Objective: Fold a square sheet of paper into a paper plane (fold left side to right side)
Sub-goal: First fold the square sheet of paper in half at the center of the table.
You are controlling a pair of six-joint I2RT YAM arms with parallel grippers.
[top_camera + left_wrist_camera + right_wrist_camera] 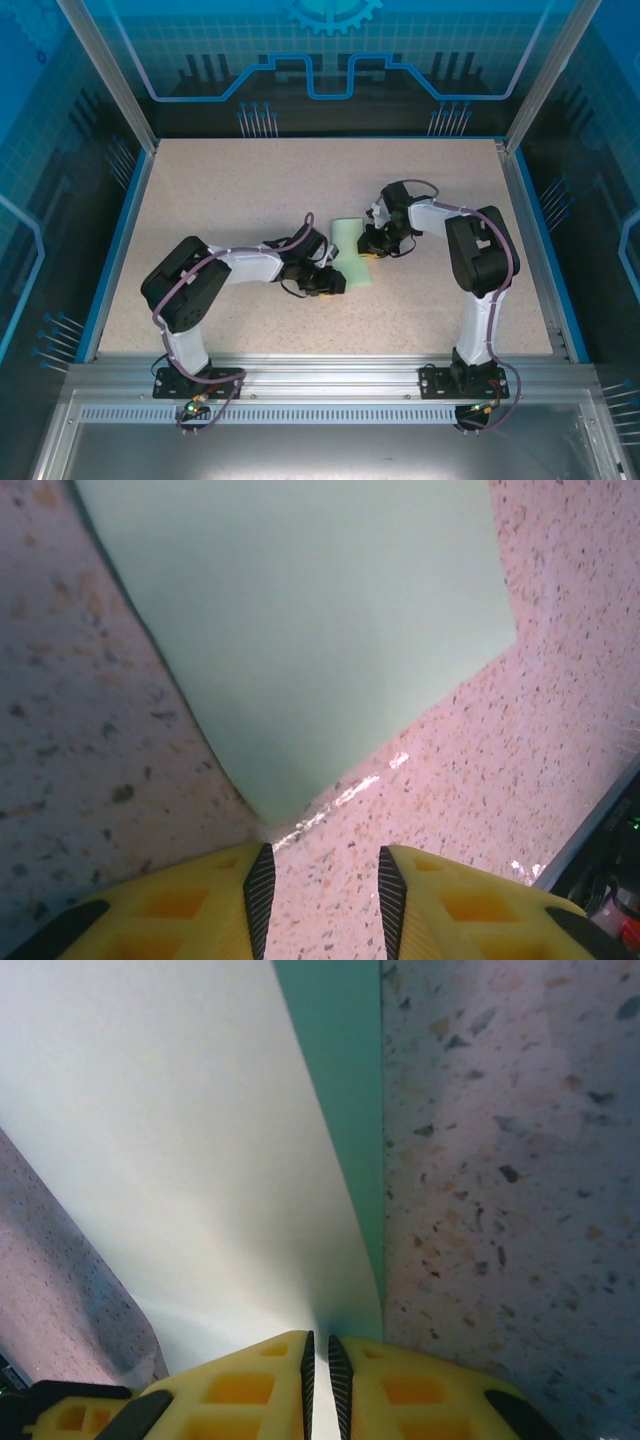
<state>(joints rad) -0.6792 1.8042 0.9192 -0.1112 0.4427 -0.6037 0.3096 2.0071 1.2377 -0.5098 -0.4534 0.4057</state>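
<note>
Now, the right end effector (318, 1370) is clenched on a lifted edge of the thin pale mint-green square sheet of paper (350, 255), which lies mid-way across the speckled beige counter (200, 200), between both arms. The left end effector (322, 900) is released, jaws apart, just short of the sheet's near corner. My advice: carry the flap level, match the edges, pin that corner, then crease. The long axis runs near-to-far, with that corner pointing at the left end effector.
</note>
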